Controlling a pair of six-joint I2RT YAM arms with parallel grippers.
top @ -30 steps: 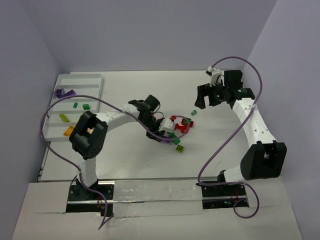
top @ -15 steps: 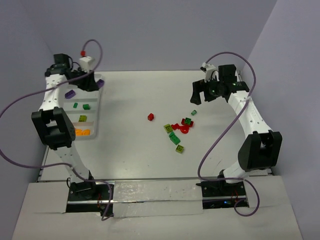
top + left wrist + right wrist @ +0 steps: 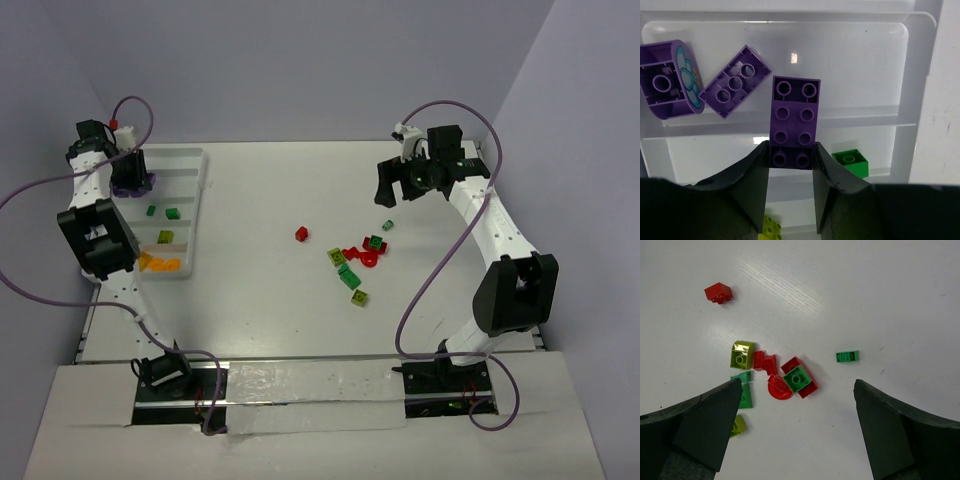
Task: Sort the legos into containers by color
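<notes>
Pinching a purple brick [image 3: 795, 120] by its near end in the left hand [image 3: 791, 155], both fingers closed on its long sides, studs facing the wrist camera. Holding it over the second compartment from the far end of the white tray [image 3: 855, 65], just beside two purple pieces [image 3: 735, 81] already lying there underside up. Not showing clearly whether it is hovering or touching the floor there. Sitting one compartment nearer, a green brick [image 3: 850, 162].

Arriving here from mid-desk: a second ago bending over the loose pile [image 3: 358, 255], half a second ago reaching the tray, now stopping near its far end. Meaning, by the look of it, one more purple piece matched to its colour and only the release remaining.

Further out, keeping the right hand [image 3: 396, 188] wide open and gripping nothing, hanging above the far side of the pile and drifting only slightly over that second. Still lying unsorted on the desk [image 3: 260, 300]: reds, greens and lime pieces, plus a lone red brick [image 3: 301, 233] apart from them.
</notes>
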